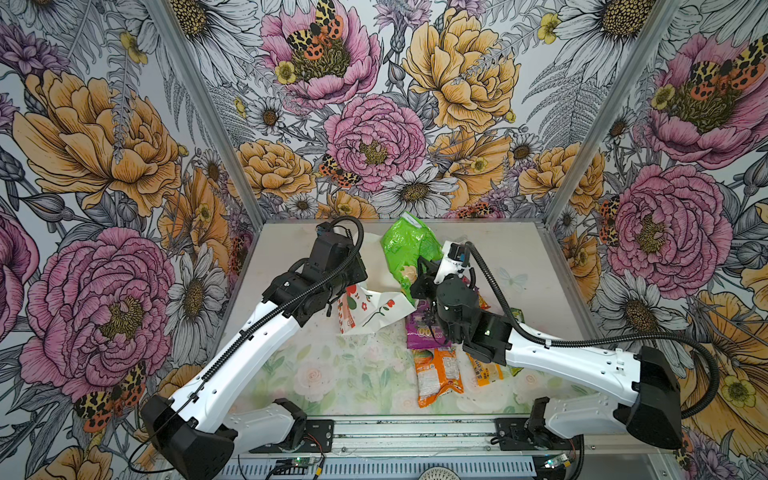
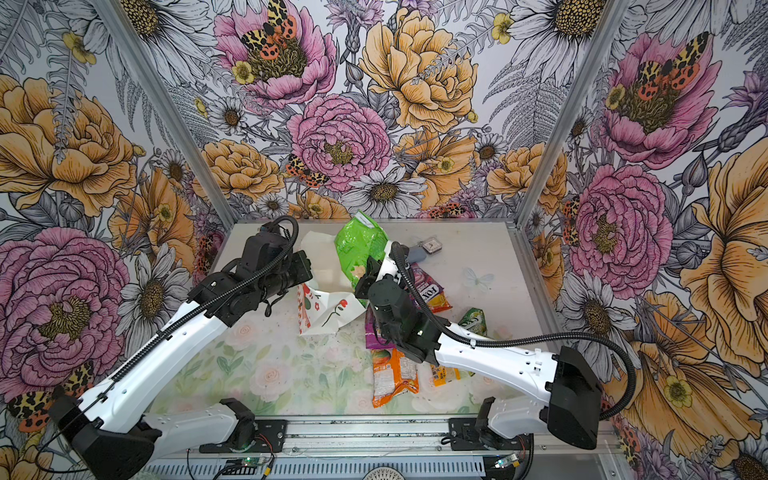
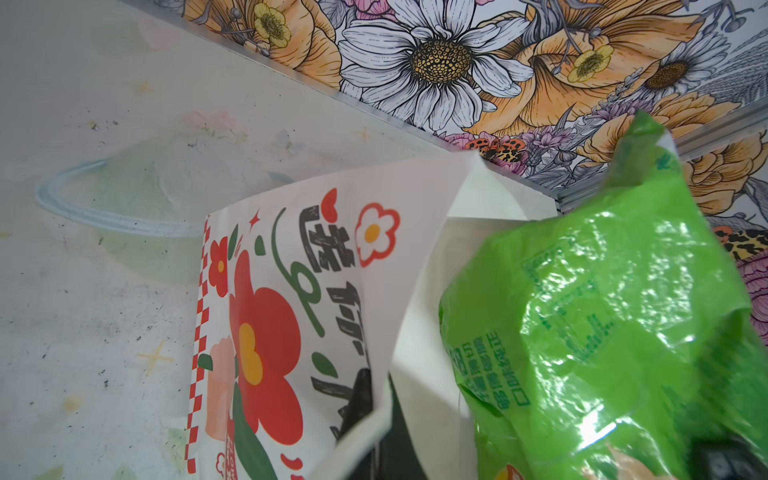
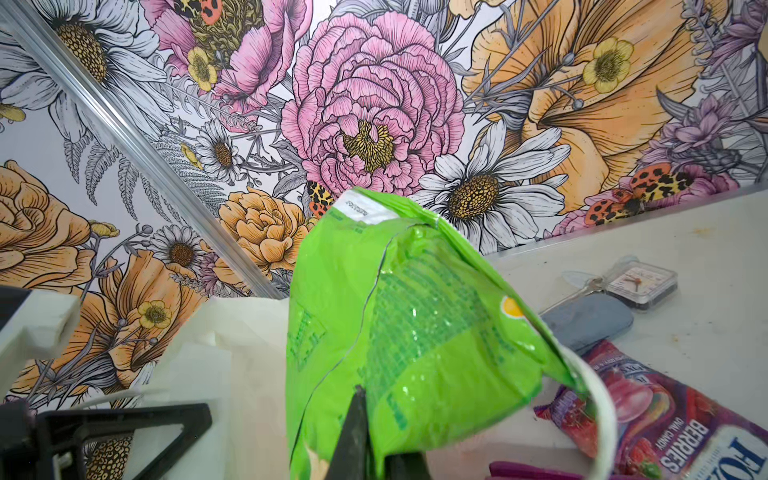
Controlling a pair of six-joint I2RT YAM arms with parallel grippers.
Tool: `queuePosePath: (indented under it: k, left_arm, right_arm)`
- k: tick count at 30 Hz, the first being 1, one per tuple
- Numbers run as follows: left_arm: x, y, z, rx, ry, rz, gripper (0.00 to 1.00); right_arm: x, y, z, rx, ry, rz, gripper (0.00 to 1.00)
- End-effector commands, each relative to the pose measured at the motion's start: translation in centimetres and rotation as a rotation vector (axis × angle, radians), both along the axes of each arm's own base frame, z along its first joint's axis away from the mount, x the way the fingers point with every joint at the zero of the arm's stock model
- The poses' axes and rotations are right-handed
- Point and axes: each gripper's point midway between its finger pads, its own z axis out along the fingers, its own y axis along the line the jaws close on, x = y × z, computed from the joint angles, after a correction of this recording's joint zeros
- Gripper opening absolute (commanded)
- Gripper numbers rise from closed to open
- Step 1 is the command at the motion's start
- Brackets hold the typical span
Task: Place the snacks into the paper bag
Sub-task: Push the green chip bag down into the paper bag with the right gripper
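The white paper bag (image 1: 376, 309) (image 2: 328, 311) with red flower print leans at mid-table, its mouth open. My left gripper (image 3: 380, 415) is shut on the bag's rim, one dark finger on each side of the paper (image 3: 291, 291). My right gripper (image 4: 374, 449) is shut on the lower end of a large green snack packet (image 1: 405, 245) (image 2: 359, 245) (image 4: 395, 311), which stands upright at the bag's mouth against its white inner wall (image 3: 419, 332). How deep the packet (image 3: 602, 311) sits is hidden. More snacks lie right of the bag: a purple pouch (image 1: 422, 328), orange packets (image 1: 438, 374), a pink FOXS packet (image 4: 665, 424).
A grey-blue oblong case (image 4: 590, 320) (image 2: 417, 253) and a small square tag (image 4: 642, 284) lie at the back right. A small green packet (image 2: 473, 322) sits beside the right arm. Flowered walls close off the back and both sides.
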Motion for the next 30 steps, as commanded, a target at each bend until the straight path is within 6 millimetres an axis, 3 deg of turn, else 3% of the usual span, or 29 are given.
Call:
queuePosePath:
  k: [1,5,12,14,17,22,25,30]
  left_arm:
    - [0.6,1.1,0.9,0.018,-0.035,0.038,0.00]
    - [0.8,1.4,0.6,0.024,-0.029,0.050,0.00]
    - [1.0,2.0,0.1,0.022,-0.015,0.068,0.00]
    - [1.1,1.9,-0.1,0.022,-0.012,0.066,0.00]
    - [1.3,1.4,0.0,0.020,-0.007,0.046,0.00]
    - [1.5,0.1,0.1,0.013,0.005,-0.018,0.00]
    - [1.6,0.0,0.3,0.019,0.001,-0.028,0.00]
    - [1.6,0.1,0.8,0.025,-0.009,-0.047,0.00]
  right_arm:
    - [-0.7,-1.3,1.9,-0.035,-0.057,-0.067,0.00]
    - [-1.5,-1.4,2.3,-0.083,-0.080,-0.097,0.00]
    - [-2.0,-3.2,2.9,-0.107,-0.094,-0.163,0.00]
    - [-2.1,-2.2,3.2,-0.104,-0.104,-0.105,0.00]
    - [-2.6,1.0,3.5,-0.115,-0.127,0.057,0.00]
    - [-4.0,5.3,2.7,-0.127,-0.137,0.283,0.00]
    - [-4.5,6.1,1.8,-0.145,-0.132,0.337,0.00]
    - [-4.8,5.7,0.7,-0.175,-0.109,0.346,0.00]
